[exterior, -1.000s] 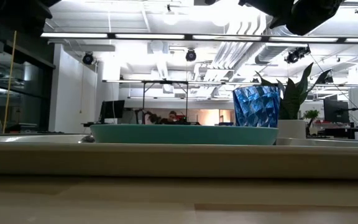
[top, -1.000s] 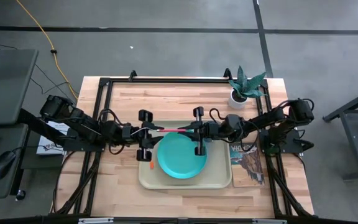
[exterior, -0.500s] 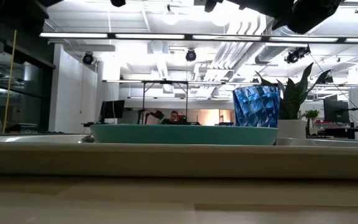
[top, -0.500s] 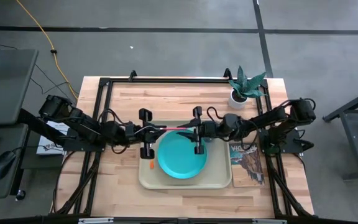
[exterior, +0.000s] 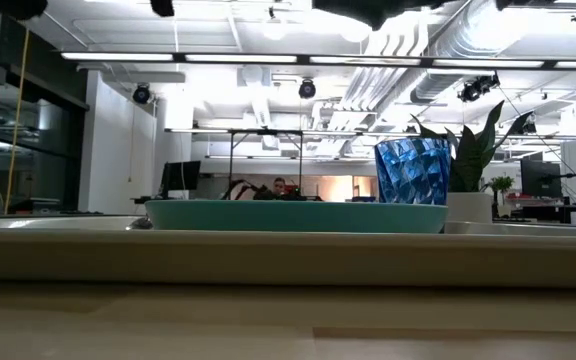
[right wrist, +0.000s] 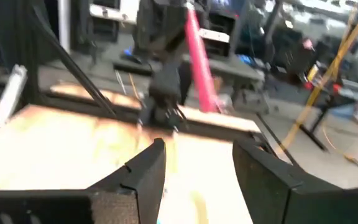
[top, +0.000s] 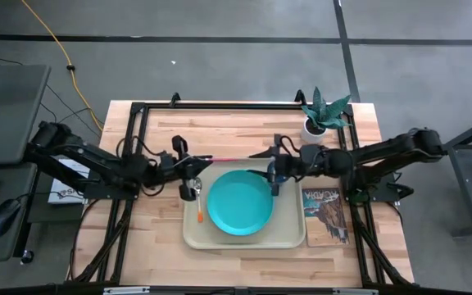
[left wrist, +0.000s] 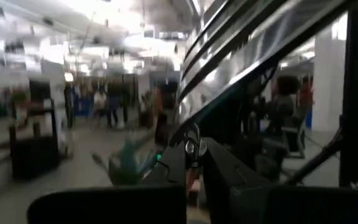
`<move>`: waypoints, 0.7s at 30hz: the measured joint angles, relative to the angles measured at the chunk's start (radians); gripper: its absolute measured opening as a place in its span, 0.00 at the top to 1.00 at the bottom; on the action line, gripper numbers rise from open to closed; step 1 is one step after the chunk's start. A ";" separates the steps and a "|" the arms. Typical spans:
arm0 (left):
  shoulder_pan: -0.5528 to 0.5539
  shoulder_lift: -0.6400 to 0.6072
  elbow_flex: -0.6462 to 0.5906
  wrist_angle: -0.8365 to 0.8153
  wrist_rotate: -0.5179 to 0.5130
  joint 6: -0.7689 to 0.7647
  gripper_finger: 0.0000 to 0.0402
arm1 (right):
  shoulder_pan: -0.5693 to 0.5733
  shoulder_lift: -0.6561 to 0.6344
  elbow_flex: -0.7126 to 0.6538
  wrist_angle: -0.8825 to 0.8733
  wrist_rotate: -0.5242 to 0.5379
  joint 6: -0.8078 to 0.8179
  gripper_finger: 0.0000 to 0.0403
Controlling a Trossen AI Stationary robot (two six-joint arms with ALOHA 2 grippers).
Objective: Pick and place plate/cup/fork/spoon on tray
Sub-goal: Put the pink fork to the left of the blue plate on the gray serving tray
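My left gripper (top: 191, 168) is shut on the fork (top: 232, 158), whose red-pink handle reaches toward the table's right above the tray's far rim. My right gripper (top: 271, 170) is open. The handle's free end (right wrist: 207, 93) stands just ahead of its fingers without touching them. The turquoise plate (top: 238, 202) lies in the beige tray (top: 295, 238). The orange-handled spoon (top: 199, 211) lies in the tray, left of the plate. The blue cup (exterior: 413, 170) stands behind the plate in the low view. In the high view my right arm mostly hides it. My left gripper pinches the fork's silver metal end (left wrist: 192, 147) between its two fingers. The fingers come level from the table's left and lie along the fork. The fork sticks out about level toward the right, its pink handle (right wrist: 197, 56) lifted clear of the tray.
A white pot with a green plant (top: 322, 115) stands at the far right. A book (top: 326, 217) lies right of the tray. A black frame (top: 220, 106) runs round the table's edges.
My right gripper has drawn back toward the table's right edge, off the fork's handle. My left gripper has turned about and gone a little toward the left and far edges with the fork. The fork stays level, clear of the tray.
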 joint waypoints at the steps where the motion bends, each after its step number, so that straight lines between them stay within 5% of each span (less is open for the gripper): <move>1: 0.004 -0.023 0.000 -0.055 0.000 -0.032 1.00 | 0.000 -0.018 0.000 -0.037 0.021 0.006 0.56; 7: 0.055 -0.141 0.027 -0.543 -0.001 -0.322 1.00 | 0.000 -0.094 0.000 -0.224 0.150 0.077 0.57; 12: 0.060 -0.143 0.098 -0.977 0.030 -0.567 1.00 | 0.000 -0.099 0.000 -0.318 0.158 0.126 0.57; 21: -0.013 -0.025 0.168 -1.254 0.415 -0.906 1.00 | 0.000 -0.097 0.000 -0.419 0.130 0.242 0.57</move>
